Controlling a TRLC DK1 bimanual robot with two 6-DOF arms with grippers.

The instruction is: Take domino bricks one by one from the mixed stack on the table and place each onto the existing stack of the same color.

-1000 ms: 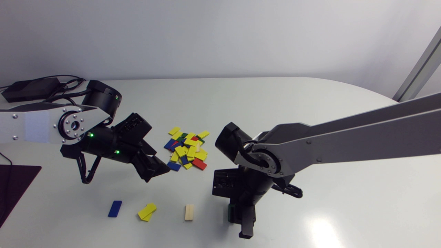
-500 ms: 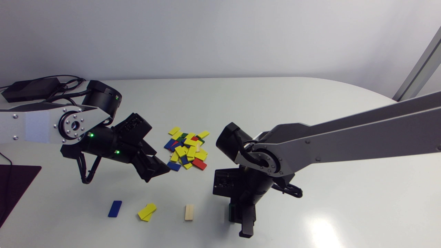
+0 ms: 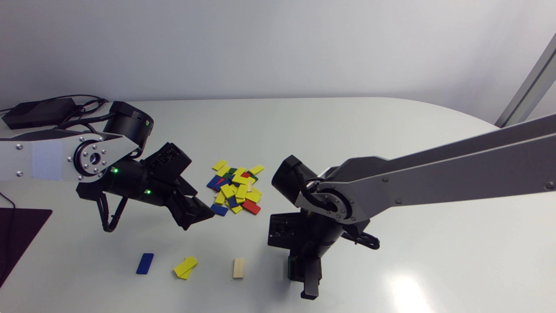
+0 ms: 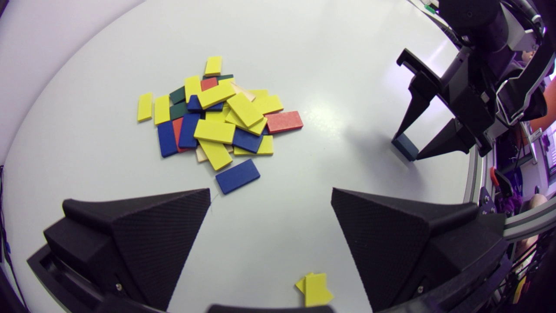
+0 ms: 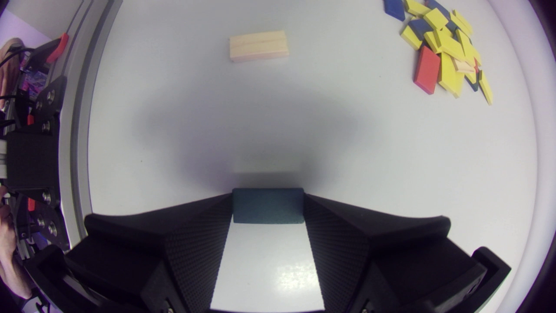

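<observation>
The mixed pile (image 3: 236,191) sits mid-frame, with my left gripper (image 3: 195,214) beside it, fingers apart. At lower centre my right gripper (image 3: 302,274) is clamped on a green brick (image 3: 292,268), held low just right of the wooden brick (image 3: 238,268). I judge this the set-down: next, release gently and lift straight up.

Pale grey table (image 3: 373,121) with a rounded far edge, black box (image 3: 39,112) and looped cables (image 3: 89,105) at its far-left corner — dark mat (image 3: 19,234) at the left edge
</observation>
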